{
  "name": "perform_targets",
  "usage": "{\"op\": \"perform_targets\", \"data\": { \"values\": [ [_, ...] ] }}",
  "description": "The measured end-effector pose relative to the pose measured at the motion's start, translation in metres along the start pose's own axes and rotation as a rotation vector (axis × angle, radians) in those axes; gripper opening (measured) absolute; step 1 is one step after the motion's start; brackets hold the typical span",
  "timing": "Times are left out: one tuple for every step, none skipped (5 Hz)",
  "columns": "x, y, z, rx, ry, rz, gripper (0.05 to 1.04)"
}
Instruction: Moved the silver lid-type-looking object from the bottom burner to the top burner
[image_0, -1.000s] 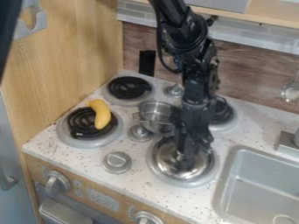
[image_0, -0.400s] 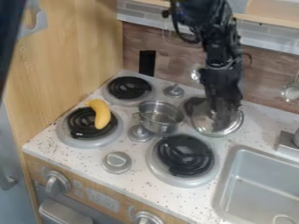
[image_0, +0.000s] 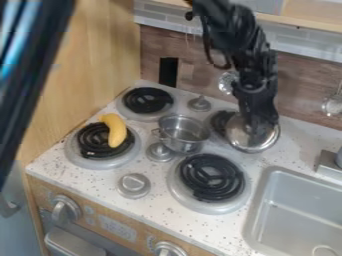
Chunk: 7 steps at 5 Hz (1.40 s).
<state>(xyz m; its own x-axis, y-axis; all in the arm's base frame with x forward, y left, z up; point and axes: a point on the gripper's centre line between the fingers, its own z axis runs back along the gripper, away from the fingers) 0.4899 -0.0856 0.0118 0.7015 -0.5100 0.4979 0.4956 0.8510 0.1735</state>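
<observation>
Firstly, the landmark: one open metal pot (image_0: 182, 146), upright, standing among four burners on the speckled surface (image_0: 157, 212). Directions as seen in the view.

Item, silver lid (image_0: 236, 136): round and shiny, right of the pot, overlapping the right part of the top-right burner (image_0: 218, 122); whether fully resting, impossible to tell.

Item, black gripper (image_0: 258, 131): right of the pot, down over the lid's middle, hiding part of it; whether opened, closed or clamped on the lid, impossible to tell.

Item, black arm (image_0: 234, 37): above and right of the pot, slanting down from the top edge.

Item, bottom-right burner (image_0: 212, 176): black coil, below and right of the pot.

Item, yellow banana (image_0: 115, 131): left of the pot, lying across part of the bottom-left burner (image_0: 93, 142).

Item, top-left burner (image_0: 147, 100): black coil, above and left of the pot.

Item, grey sink (image_0: 294, 215): well right of and below the pot.
</observation>
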Motion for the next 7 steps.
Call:
{"op": "perform_targets", "data": {
  "values": [
    [0.009,0.013,-0.019,0.035,-0.002,0.033,0.237],
    [0.014,0.031,-0.035,0.067,0.01,0.061,0.237],
    [0.022,0.043,-0.041,0.095,0.014,0.074,0.237],
    [0.025,0.05,-0.043,0.121,0.012,0.09,0.241],
    [0.017,0.059,-0.043,0.129,0.023,0.148,0.301],
    [0.006,0.056,-0.041,0.133,0.025,0.149,0.576],
    [-0.012,0.048,-0.028,0.132,0.035,0.143,0.867]
  ]
}}
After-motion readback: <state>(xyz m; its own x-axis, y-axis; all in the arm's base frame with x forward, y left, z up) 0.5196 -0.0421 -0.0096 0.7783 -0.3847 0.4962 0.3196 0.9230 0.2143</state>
